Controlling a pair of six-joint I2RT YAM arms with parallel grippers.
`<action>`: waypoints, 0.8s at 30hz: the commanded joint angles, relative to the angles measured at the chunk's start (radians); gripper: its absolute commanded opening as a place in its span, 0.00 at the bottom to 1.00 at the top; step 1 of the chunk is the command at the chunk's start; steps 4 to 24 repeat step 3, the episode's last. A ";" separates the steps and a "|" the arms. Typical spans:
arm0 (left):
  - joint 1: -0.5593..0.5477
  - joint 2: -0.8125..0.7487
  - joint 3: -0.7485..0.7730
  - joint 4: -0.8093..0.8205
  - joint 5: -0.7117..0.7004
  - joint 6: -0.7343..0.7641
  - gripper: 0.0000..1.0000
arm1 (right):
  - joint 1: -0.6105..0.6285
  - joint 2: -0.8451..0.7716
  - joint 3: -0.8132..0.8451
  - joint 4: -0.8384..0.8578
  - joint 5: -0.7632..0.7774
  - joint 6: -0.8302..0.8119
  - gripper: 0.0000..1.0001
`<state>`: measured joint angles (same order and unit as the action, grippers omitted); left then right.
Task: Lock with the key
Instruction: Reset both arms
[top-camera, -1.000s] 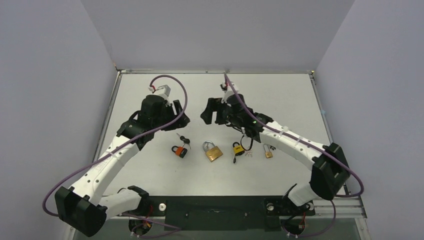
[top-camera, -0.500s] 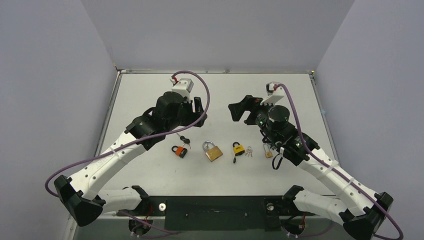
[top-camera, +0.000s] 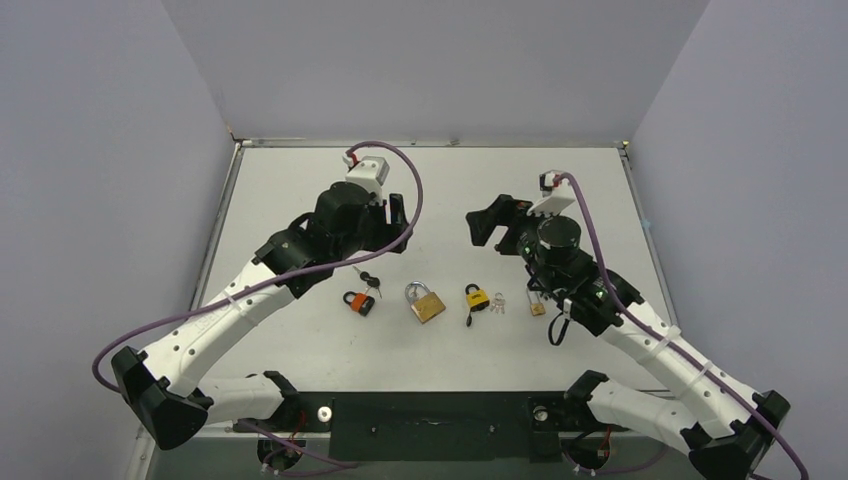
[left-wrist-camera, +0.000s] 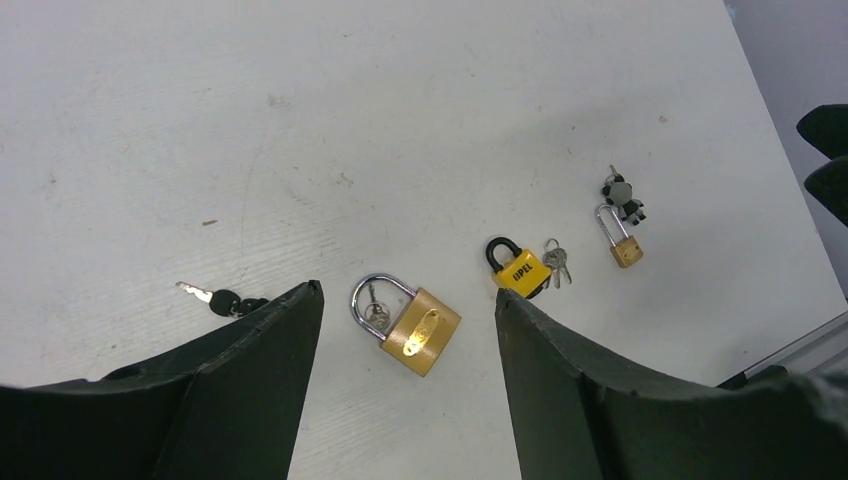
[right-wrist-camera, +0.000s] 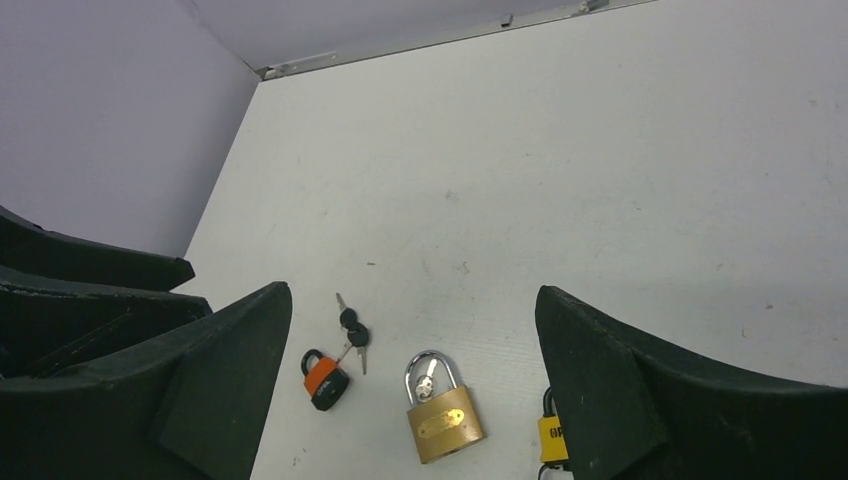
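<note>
Top external view: the left hand and the right hand both hang over the counter, jaws wide, holding nothing. The locks lie in a row below them, nearer the arm bases. The orange padlock and black keys lie below the left hand. The brass padlock lies between the two hands, and the yellow padlock and small brass padlock lie below the right hand. The raised pose likely serves to survey the row before picking a key.

Left wrist view: the brass padlock sits straight below the gap between this hand's fingers, which suggests it is the target. A bunch of keys rests inside its shackle, and silver keys touch the yellow padlock; the top view blurs both.

Right wrist view: here the black keys show as a pair, just beside the orange padlock, close by one finger. Whether any shackle is latched cannot be told.
</note>
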<state>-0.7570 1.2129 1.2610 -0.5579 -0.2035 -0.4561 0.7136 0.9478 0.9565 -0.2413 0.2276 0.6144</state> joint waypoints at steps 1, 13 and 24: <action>-0.003 -0.039 0.000 0.036 0.006 0.031 0.62 | -0.006 0.008 0.021 0.023 -0.003 0.008 0.87; -0.002 -0.045 -0.007 0.044 0.006 0.032 0.62 | -0.006 0.011 0.022 0.025 -0.008 0.013 0.87; -0.002 -0.045 -0.007 0.044 0.006 0.032 0.62 | -0.006 0.011 0.022 0.025 -0.008 0.013 0.87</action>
